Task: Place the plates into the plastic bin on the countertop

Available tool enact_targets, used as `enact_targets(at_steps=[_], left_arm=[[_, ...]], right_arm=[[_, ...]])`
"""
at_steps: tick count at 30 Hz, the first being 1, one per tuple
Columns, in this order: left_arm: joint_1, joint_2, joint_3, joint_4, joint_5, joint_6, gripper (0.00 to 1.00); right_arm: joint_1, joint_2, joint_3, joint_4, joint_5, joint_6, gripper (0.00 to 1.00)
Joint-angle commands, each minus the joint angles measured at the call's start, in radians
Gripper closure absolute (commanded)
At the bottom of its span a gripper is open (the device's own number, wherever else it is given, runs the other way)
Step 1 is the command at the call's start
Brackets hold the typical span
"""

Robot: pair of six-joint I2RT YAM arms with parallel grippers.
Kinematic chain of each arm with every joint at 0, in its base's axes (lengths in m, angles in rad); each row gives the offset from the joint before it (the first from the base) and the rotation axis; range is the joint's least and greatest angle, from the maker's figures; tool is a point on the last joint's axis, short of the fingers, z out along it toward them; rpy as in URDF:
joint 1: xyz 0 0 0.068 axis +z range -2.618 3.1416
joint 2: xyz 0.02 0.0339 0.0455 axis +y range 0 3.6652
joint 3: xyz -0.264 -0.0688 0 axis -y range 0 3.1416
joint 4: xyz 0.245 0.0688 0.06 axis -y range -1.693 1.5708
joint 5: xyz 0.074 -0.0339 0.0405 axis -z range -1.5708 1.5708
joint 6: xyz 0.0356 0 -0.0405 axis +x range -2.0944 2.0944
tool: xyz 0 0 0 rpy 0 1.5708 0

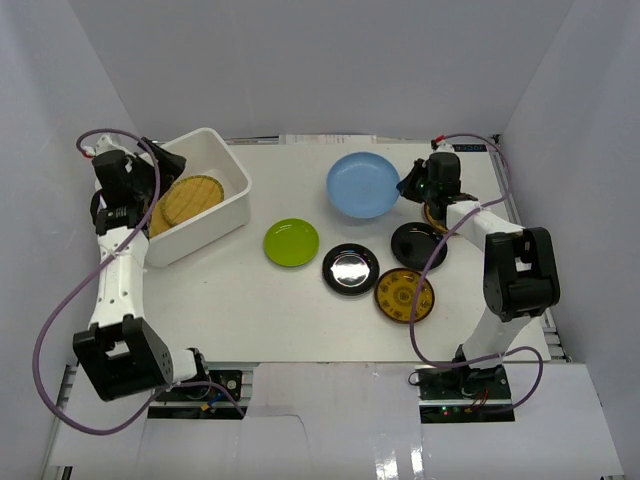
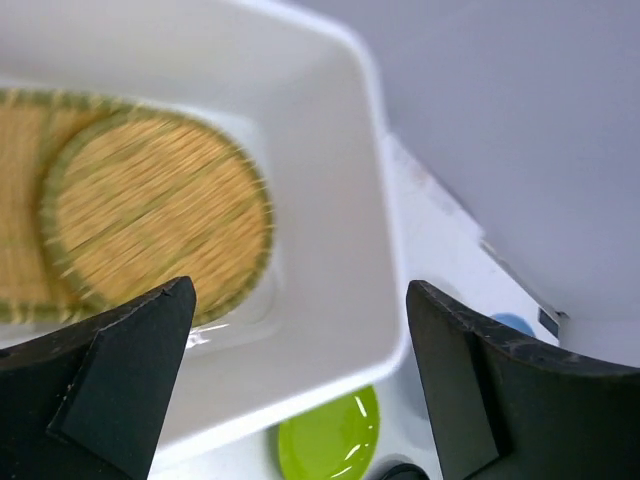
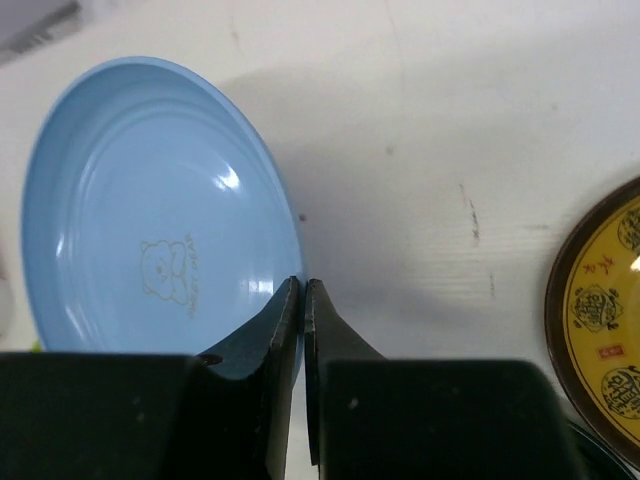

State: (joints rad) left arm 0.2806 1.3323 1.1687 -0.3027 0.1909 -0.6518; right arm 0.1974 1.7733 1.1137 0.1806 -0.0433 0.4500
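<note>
Woven straw-yellow round plates (image 1: pixel 190 198), two overlapping, are lying inside the white rectangular plastic bin (image 1: pixel 205 236) at the upper left of the top view, and we are seeing the left claw (image 2: pixel 300 300) spread wide above them. The light blue round plate (image 3: pixel 150 220) is held up above the white surface (image 1: pixel 300 310) at upper centre. The right claw (image 3: pixel 303 285) is sitting pressed together at its rim, gripping that rim.

woven straw-yellow plates (image 1: pixel 190 198), white bin (image 1: pixel 215 228), light blue plate (image 1: pixel 362 184), lime green plate (image 1: pixel 291 242).
</note>
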Motion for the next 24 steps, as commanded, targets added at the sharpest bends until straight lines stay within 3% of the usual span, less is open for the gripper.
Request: enact_targets(at_steps=[1,7,14,20,22,24], left_arm=[[-0.072,-0.1,0.0,0.105,0.008,0.06,0.04],[-0.259,-0.163,-0.052,0.102,0.129,0.104,0.07],[-0.492,-0.069,-0.015,0.109,0.289,0.115,0.04],[-0.573,-0.035,-0.011,0.163,0.314,0.112,0.04],[-0.58,-0.016,-0.004,0.146,0.286,0.121,0.09],[-0.581,-0.002,0.003,0.103,0.239,0.13,0.23]], right_arm=[[0.0,-0.124,0.015,0.143,-0.01,0.098,0.92],[0.034,-0.27,-0.017,0.171,-0.085,0.13,0.92],[0.152,-0.353,-0.029,0.169,-0.113,0.142,0.92],[0.243,-0.351,-0.02,0.145,-0.075,0.116,0.92],[0.269,-0.356,-0.026,0.151,-0.072,0.116,0.92],[0.286,-0.362,-0.034,0.157,-0.072,0.121,0.92]])
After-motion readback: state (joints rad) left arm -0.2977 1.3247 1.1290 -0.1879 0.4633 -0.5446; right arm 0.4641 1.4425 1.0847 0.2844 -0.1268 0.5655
